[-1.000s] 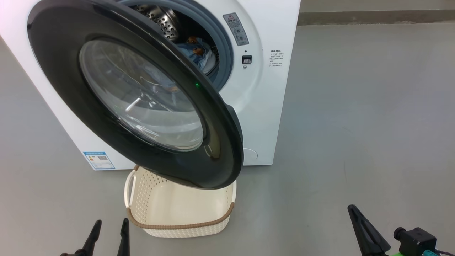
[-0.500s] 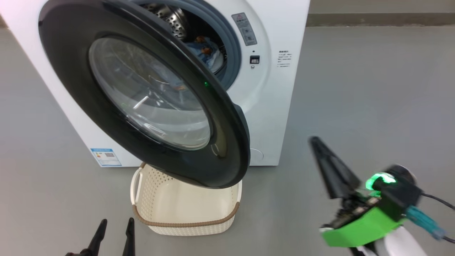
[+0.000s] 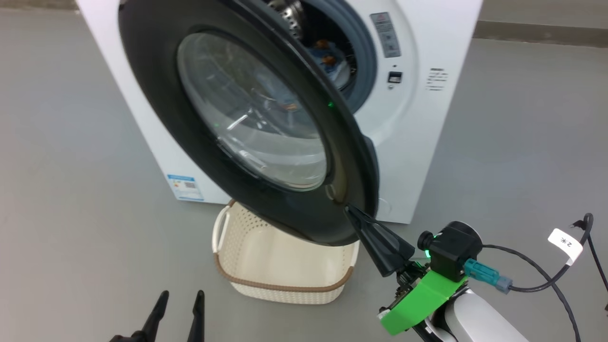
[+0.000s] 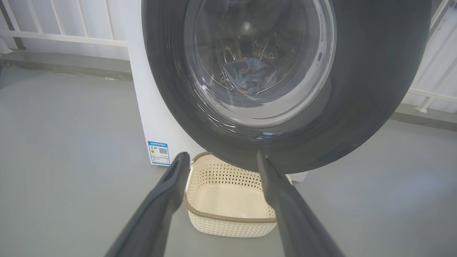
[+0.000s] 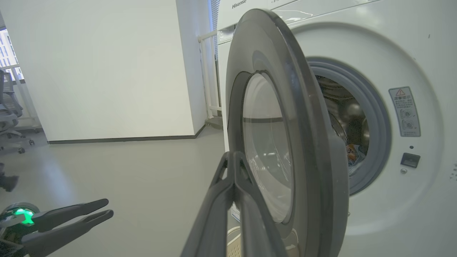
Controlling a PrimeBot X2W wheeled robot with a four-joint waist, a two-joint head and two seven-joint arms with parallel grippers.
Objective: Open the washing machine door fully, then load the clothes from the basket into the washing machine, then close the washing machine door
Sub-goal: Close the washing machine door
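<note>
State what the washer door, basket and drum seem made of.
Washing machine door: glossy black rim, likely plastic, catching highlights; clear see-through bowl centre, apparently glass. Basket: matte cream plastic with moulded perforations; brown rim looks woven, probably moulded. Drum: shiny perforated metal, seemingly stainless steel.

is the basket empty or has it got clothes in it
Empty: the basket shows a bare cream floor; the clothes lie inside the washing machine.

Bright, even light; door (image 3: pixel 251 116) glare

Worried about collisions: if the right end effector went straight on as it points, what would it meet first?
Likely the washing machine door, at its black lower rim; the right end effector looks nearly touching.
</note>
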